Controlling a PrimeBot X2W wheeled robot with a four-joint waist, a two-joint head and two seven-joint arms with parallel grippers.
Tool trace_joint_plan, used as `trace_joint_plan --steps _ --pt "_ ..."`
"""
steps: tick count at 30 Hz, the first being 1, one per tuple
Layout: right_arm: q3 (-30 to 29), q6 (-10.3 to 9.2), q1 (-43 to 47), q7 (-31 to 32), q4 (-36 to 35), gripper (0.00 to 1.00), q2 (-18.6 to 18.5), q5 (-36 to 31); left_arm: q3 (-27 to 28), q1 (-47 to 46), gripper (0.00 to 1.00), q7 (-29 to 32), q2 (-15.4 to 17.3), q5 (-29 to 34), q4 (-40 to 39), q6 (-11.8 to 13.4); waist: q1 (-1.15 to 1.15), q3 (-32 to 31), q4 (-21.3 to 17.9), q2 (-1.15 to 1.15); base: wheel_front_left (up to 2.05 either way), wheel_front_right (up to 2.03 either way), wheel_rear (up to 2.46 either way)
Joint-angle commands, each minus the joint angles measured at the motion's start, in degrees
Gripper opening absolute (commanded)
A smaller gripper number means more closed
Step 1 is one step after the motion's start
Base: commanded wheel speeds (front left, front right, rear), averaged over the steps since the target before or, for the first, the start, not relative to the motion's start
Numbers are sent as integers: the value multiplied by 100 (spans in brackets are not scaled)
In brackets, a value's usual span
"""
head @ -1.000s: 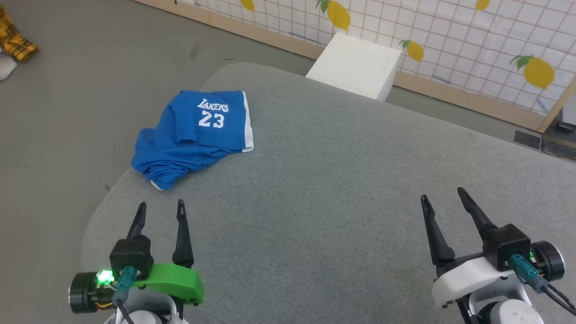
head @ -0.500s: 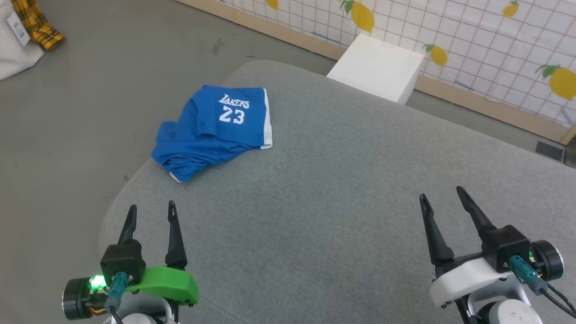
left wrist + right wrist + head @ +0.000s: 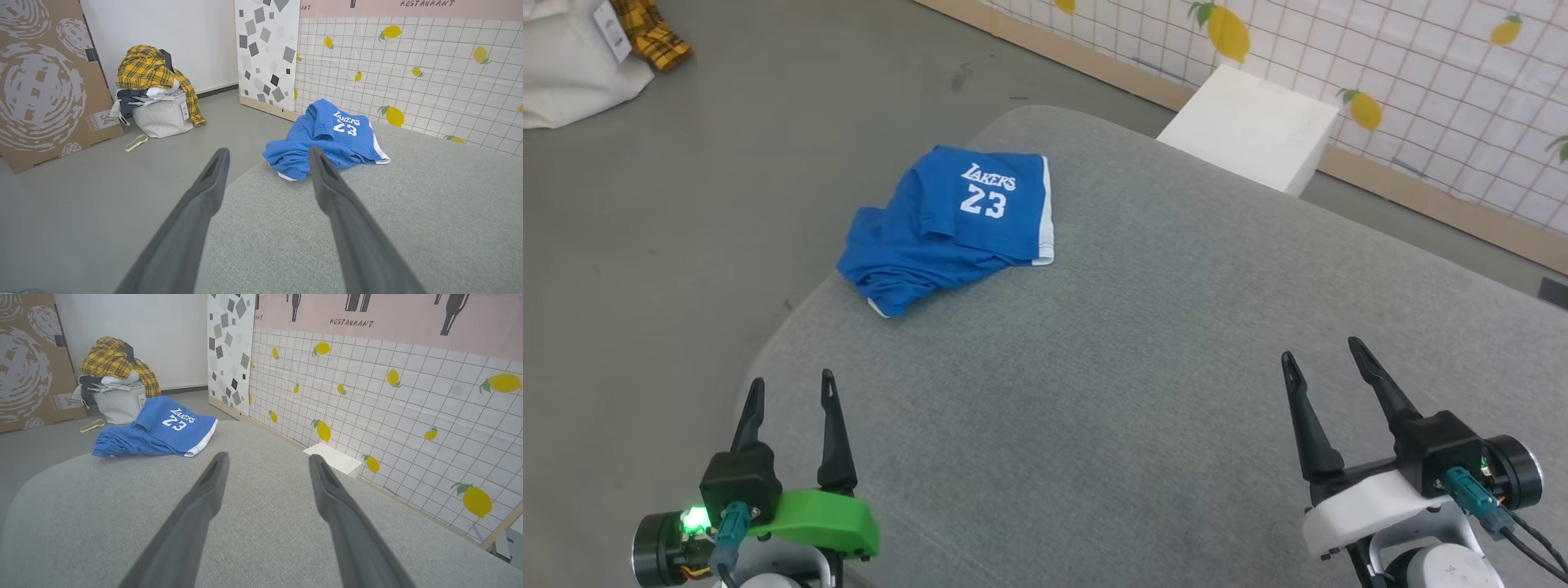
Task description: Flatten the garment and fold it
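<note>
Garment (image 3: pixel 947 224): rumpled soft blue shorts by rounded grey table (image 3: pixel 1135 367) corner.
Left end effector (image 3: pixel 792 377): apart, empty.
Right end effector (image 3: pixel 1321 348): apart, empty.

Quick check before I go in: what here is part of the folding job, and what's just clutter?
For the job: blue shorts, crumpled at the far left corner of the grey table; left gripper and right gripper, both open.
Lying about: white box, yellow plaid cloth on white bag, cardboard panel.
</note>
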Motion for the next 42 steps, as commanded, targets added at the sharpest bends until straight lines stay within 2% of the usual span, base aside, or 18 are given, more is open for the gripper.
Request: trace_joint_plan --steps 1,6,15,21,25,26,32,33,37,42 --pt "0 -8 -27 -57 28 100 7 -13 -37 76 100 -65 39 -87 34 44 0 -11 70 0 0 0 0" --pt "11 -9 -21 -108 58 100 7 5 -63 62 100 -117 83 -147 90 71 0 -15 177 0 0 0 0" --pt "-2 -9 -44 -115 34 100 7 20 -71 19 100 -117 84 -192 90 65 0 62 140 0 0 0 0" --pt "42 -9 -179 -7 -82 100 7 -78 15 -304 100 -39 0 -461 129 -10 0 392 52 0 0 0 0" --pt "176 -9 -388 155 -271 100 7 -253 176 -993 100 192 2 -761 287 -122 0 906 -139 0 0 0 0" --pt "270 -9 -536 251 -387 100 -6 -338 313 -1419 100 395 29 -949 447 -147 0 1230 -298 0 0 0 0" --pt "447 -9 -964 453 -689 100 -293 -363 707 -2878 100 1089 205 -1453 1141 -156 0 2227 -708 0 0 0 0" --pt "517 -9 -1088 514 -785 100 -395 -343 842 -3333 100 1315 317 -1604 1467 -153 0 2538 -874 0 0 0 0" --pt "581 -9 -1348 573 -933 100 -537 -299 1073 -4095 100 1856 553 -1932 2118 -183 0 3103 -1212 0 0 0 0" --pt "676 -9 -1585 592 -1046 100 -631 -256 1291 -4572 100 2647 812 -2283 2738 -128 0 3654 -1568 0 0 0 0"
